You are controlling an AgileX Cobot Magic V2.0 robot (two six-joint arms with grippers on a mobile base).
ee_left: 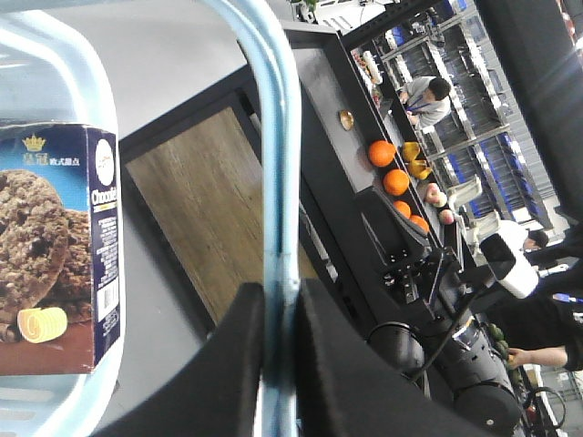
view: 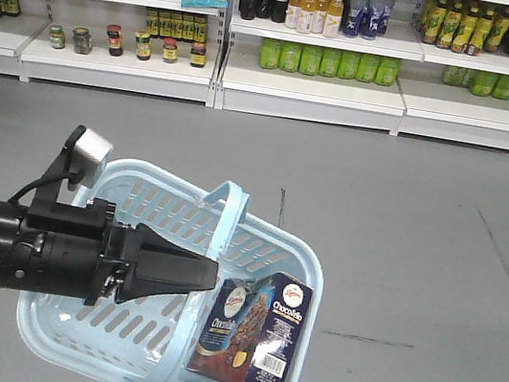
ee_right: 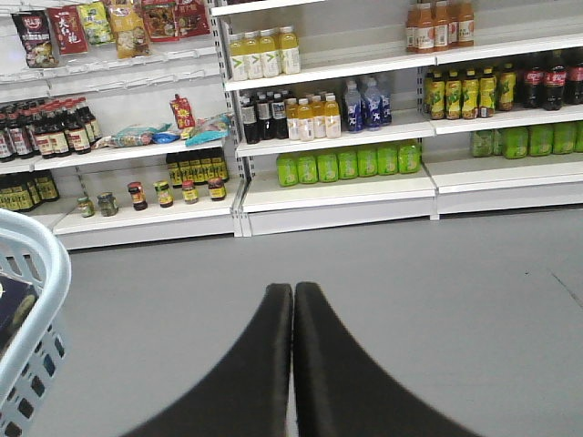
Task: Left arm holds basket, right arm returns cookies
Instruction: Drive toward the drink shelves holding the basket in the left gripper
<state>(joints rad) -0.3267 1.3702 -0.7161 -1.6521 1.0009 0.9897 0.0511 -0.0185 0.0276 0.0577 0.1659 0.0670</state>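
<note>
Navy cookies (view: 250, 343) carton in blue basket (view: 165, 172).

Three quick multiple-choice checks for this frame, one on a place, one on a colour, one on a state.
1. Where is the cookie box?
A. in the right gripper
B. in the basket
C. under the basket

2. What colour is the basket?
A. red
B. green
C. light blue

3. How is the right gripper?
A. shut, holding nothing
B. wide open
C. shut on the cookie box

Answers:
1 B: the front view shows the box leaning inside the basket's right end.
2 C: its slotted walls and handle are pale blue.
3 A: the right wrist view shows the two fingers pressed together with nothing between them.
</note>
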